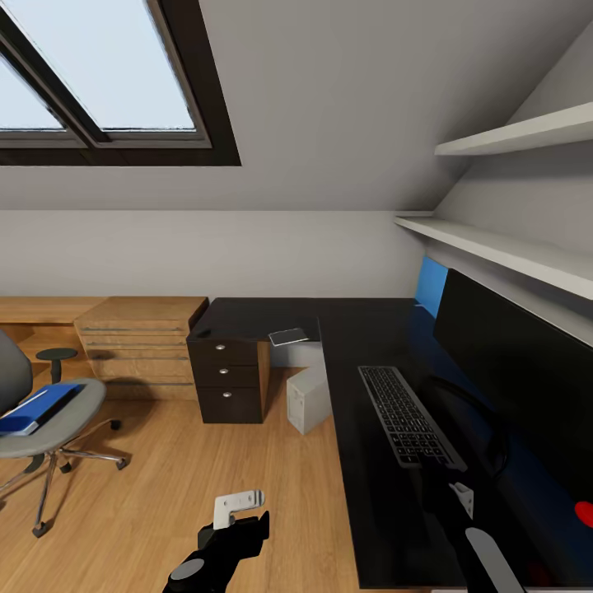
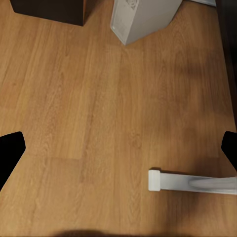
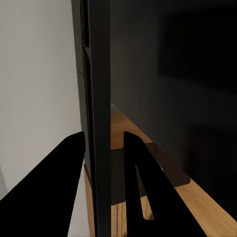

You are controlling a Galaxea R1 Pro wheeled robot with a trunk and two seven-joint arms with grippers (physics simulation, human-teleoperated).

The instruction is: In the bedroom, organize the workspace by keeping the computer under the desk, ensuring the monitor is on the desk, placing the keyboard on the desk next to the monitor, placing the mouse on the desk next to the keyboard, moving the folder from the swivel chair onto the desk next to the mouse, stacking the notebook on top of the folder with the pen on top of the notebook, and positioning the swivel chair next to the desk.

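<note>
Between the right fingers (image 3: 74,163), set apart, stands the keyboard (image 3: 101,123) edge.

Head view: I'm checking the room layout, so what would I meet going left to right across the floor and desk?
Grey swivel chair carrying the bright blue folder → light oak drawers → dark drawer unit with round knobs → small grey-white computer tower → slim dark keyboard → wide black monitor.

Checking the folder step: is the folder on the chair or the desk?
On the chair: the folder lies on the swivel chair seat.
</note>
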